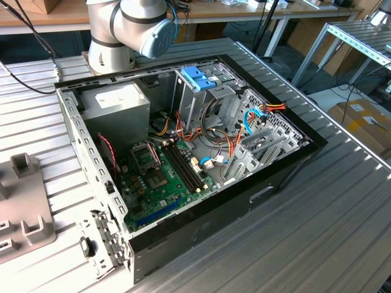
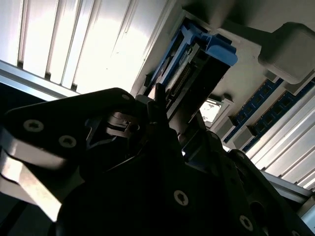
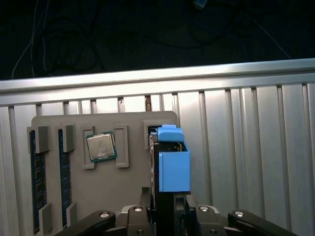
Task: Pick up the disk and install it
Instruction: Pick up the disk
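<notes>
In the exterior view, an open computer case lay on the ribbed metal counter, with a grey tray at the exterior view's left. In the second wrist view, the gripper was closed around the disk, which stood on edge showing its blue rail. In the first wrist view, the disk rose from a slot in the tray beside a processor chip, clamped by its flat sides.

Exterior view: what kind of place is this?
Probably a robotics lab or test workshop: a robot arm on a ribbed metal table, an open computer case on it, a wooden workbench behind.
</notes>
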`<state>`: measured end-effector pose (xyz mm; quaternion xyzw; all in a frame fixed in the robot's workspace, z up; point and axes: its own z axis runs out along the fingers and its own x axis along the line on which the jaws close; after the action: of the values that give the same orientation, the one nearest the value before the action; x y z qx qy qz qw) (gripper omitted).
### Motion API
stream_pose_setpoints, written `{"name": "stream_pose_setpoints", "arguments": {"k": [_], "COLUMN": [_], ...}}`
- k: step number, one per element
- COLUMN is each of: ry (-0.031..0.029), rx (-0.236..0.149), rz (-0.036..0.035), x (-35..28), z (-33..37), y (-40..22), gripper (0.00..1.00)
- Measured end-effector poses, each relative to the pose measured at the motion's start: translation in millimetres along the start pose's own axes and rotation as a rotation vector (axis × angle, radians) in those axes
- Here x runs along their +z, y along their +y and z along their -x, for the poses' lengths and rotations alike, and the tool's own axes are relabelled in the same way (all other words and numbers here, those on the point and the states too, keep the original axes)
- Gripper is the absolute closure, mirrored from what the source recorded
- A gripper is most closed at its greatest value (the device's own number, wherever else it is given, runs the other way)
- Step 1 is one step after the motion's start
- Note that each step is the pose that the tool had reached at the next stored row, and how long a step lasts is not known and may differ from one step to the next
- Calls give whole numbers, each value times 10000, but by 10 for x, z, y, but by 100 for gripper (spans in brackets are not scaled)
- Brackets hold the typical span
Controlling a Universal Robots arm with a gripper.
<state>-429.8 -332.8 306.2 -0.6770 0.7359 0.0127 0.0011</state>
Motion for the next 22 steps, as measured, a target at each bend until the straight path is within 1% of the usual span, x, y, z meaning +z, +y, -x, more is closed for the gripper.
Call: {"name": "stream_pose_setpoints", "arguments": {"k": [18,22], "ry": [-1,1], "rx": [0,1], "rz": [0,1], "x": [0,-18], "z": [1,1], "y": [-7,-7], "gripper": [65,65]}}
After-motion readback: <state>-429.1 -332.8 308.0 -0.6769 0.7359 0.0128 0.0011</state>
